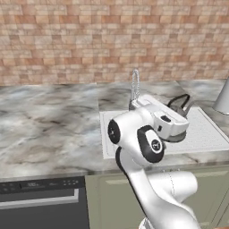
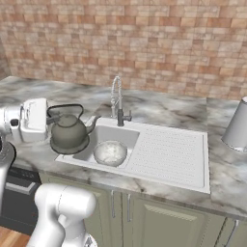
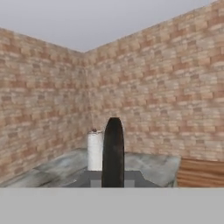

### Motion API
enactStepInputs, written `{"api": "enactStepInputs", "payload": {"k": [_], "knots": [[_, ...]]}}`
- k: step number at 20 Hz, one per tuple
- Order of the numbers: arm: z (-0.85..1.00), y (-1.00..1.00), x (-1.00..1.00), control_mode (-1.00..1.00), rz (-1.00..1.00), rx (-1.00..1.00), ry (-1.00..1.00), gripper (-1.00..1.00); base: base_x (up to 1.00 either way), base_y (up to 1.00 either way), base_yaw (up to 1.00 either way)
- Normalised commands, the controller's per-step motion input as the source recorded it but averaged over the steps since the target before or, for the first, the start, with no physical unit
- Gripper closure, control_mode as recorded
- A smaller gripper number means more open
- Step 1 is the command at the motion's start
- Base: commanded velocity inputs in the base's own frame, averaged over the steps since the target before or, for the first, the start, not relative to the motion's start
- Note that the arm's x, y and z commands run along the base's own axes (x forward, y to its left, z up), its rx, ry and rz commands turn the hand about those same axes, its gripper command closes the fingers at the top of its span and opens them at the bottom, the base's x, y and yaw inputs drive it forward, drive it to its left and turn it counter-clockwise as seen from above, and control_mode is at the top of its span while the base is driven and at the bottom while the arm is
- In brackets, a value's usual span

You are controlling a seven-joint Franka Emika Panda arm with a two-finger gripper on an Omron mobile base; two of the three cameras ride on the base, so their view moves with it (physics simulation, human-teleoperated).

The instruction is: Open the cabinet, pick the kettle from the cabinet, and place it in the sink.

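1. One thing sits in my pincer: it is clamped tight on the thin dark arched handle of the kettle, and the hand view shows that handle as a dark upright band rising between the tips.
2. I see the kettle hanging upright in the air, well above the sink.
3. By my judgement the fetching is done, since the kettle is out in the open and in my grip. What is left is to carry it further over the basin, lower it and let go.
4. A pale round bowl lies in the bottom of the basin, so I would set down clear of it, on the bare floor of the basin.
5. In the right base view the spout points right, toward the chrome tap, and the handle arches over the dome on that same line. Squat as it is, the kettle's long axis runs spout to back, roughly along the sink's length.
6. Further out stand a brick wall and a pale grey cone-shaped vessel at the counter's right end.
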Motion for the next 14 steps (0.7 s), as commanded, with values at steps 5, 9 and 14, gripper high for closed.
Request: {"api": "enactStepInputs", "payload": {"k": [5, 9, 14], "knots": [[-0.14, 0.37, 0.06, -1.00, -0.10, -0.11, 0.21, 1.00, 0.00, 0.00, 0.00], [-0.26, 0.24, 0.14, -1.00, -0.10, 0.00, 0.25, 1.00, 0.00, 0.00, 0.00], [-0.31, 0.18, 0.17, -1.00, -0.08, 0.03, 0.18, 1.00, 0.00, 0.00, 0.00]]}}
